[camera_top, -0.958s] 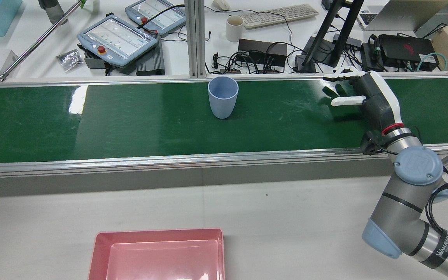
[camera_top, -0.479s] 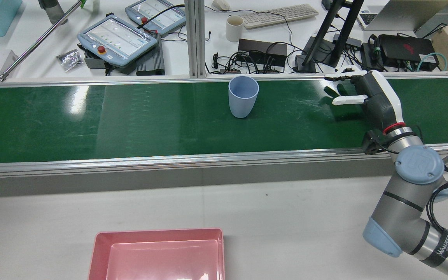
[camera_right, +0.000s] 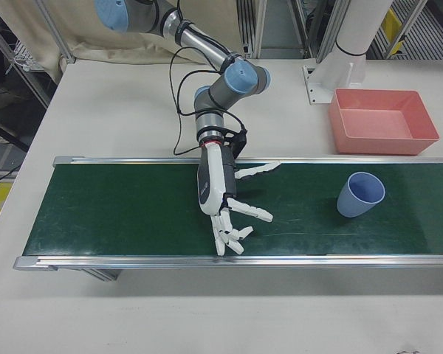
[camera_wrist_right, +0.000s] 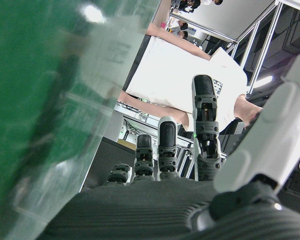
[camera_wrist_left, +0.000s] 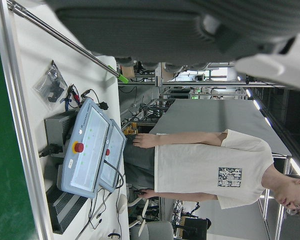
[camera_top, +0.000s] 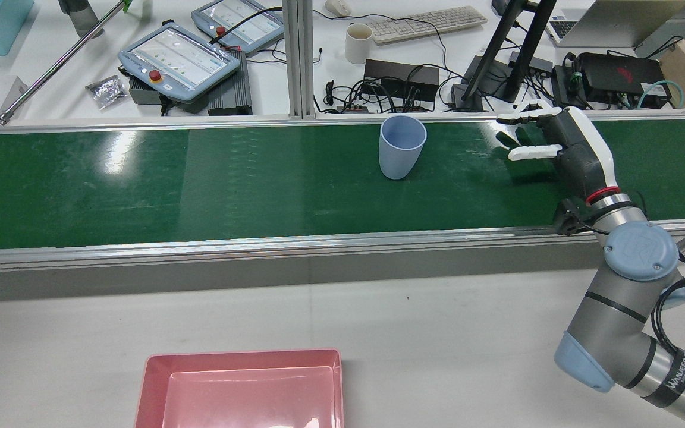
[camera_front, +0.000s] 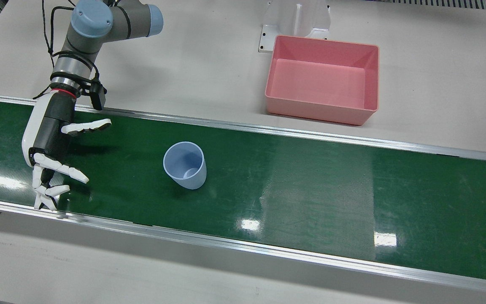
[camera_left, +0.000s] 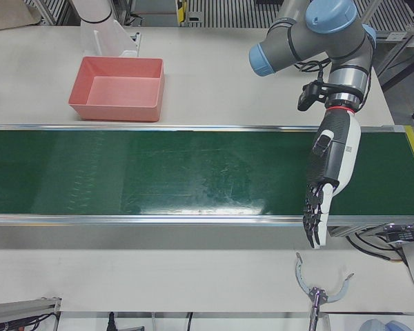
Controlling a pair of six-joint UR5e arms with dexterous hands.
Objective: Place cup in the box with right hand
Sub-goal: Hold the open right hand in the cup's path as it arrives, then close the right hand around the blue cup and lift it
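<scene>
A light blue cup stands upright on the green conveyor belt; it also shows in the front view and the right-front view. My right hand is open and empty, low over the belt to the cup's right in the rear view, apart from it, palm toward it; it also shows in the front view and the right-front view. The pink box sits empty on the white table on the robot's side of the belt; it also shows in the front view. My left hand is open and empty over the belt's other end.
Beyond the belt's far rail lies a desk with teach pendants, a keyboard, a white mug and cables. A white pedestal stands behind the box. A metal pole slants at the far left.
The cup has travelled along the belt to the right in the rear view, closer to my right hand. The right hand has barely moved.
</scene>
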